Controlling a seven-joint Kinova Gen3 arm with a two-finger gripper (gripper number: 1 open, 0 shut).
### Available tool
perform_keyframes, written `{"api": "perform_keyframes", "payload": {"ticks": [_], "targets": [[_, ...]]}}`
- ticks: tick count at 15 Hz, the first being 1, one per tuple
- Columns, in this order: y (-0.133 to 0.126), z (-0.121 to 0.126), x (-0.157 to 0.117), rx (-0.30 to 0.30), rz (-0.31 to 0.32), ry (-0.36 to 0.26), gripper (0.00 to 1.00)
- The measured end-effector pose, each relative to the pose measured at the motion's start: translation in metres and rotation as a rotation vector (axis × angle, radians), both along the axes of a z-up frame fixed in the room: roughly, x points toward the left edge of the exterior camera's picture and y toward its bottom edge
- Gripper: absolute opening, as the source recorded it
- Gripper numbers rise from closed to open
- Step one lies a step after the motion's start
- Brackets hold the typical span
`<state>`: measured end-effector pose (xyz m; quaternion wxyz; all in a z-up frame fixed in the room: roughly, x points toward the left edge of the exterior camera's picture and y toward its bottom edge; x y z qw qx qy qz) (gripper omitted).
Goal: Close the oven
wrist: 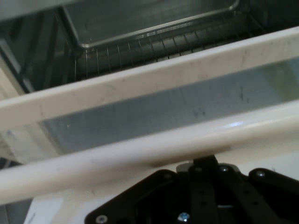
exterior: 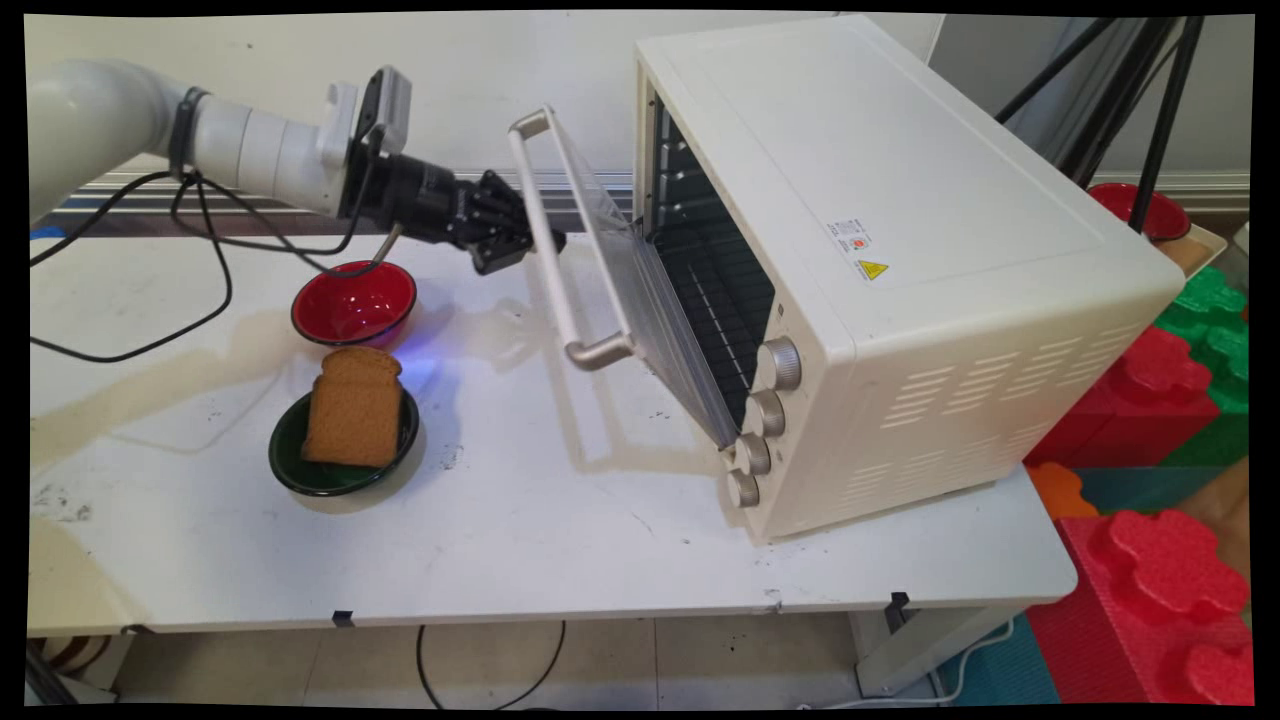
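Oven door handle (exterior: 545,235) right at the jaws, door (exterior: 640,290) half-open.

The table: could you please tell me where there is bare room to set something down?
Bare table runs along the near edge, from the green bowl holding bread to the oven. It is crowded behind: the red bowl, the gripper and the half-open oven door sit close together.

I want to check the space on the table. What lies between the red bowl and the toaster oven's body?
In the main view, the gripper and the half-open oven door with its handle lie between the red bowl and the toaster oven.
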<state>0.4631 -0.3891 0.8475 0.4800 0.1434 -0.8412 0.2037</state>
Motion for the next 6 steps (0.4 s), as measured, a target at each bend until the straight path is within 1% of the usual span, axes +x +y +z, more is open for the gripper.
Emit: {"api": "perform_keyframes", "payload": {"ticks": [3, 6], "targets": [[-0.0064, 0.0051, -0.0062, -0.006, 0.001, 0.016, 0.00], [-0.0069, 0.0113, -0.0056, -0.008, 0.000, 0.022, 0.00]]}}
